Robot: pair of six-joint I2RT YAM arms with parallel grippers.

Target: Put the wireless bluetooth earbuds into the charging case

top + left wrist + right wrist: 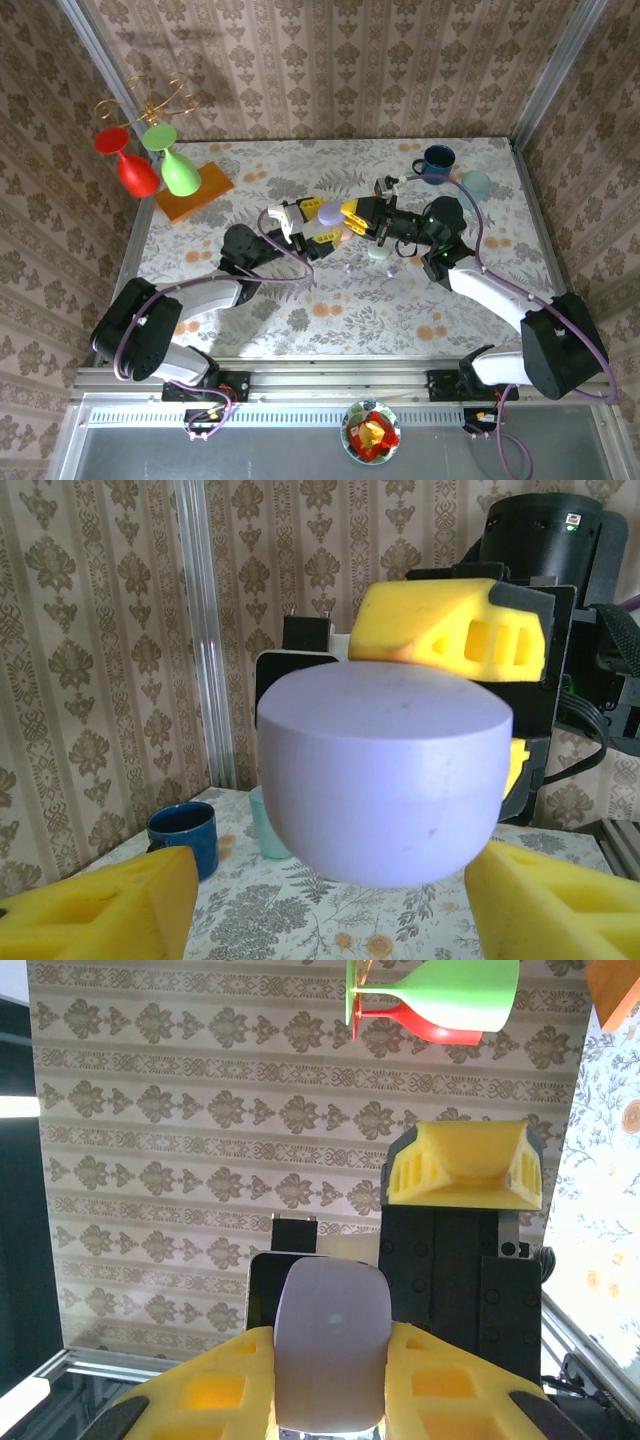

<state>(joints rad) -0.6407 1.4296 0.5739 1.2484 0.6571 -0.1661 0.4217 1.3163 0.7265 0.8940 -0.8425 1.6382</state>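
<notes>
The bench (300, 300) wears a pale cloth printed with grey leaves and orange blossoms, and beige damask wallpaper closes it in on three sides. Beyond the left fingers (110, 905) stand a blue mug (185, 835) and a pale teal cup (262, 825). Well apart from both pairs of fingers, a red goblet (135, 172) and a green goblet (178, 170) hang upside down from a gold rack by an orange block (195, 192).

The lilac case (330, 1345) is matte, smooth and pebble-rounded. The right fingers (440, 1390) pinch it from both sides, raised off the bench. The left fingers are spread, one to each side of it, and no contact shows. Two tiny lilac specks, seemingly earbuds, lie on the cloth near both pairs of fingers, beside a pale mint case (380, 254).

The specks are too small to show their shape. No seam or lid shows on the lilac case, so I cannot tell whether it is open. The left fingers are cut off by the lower edge of the left wrist view.
</notes>
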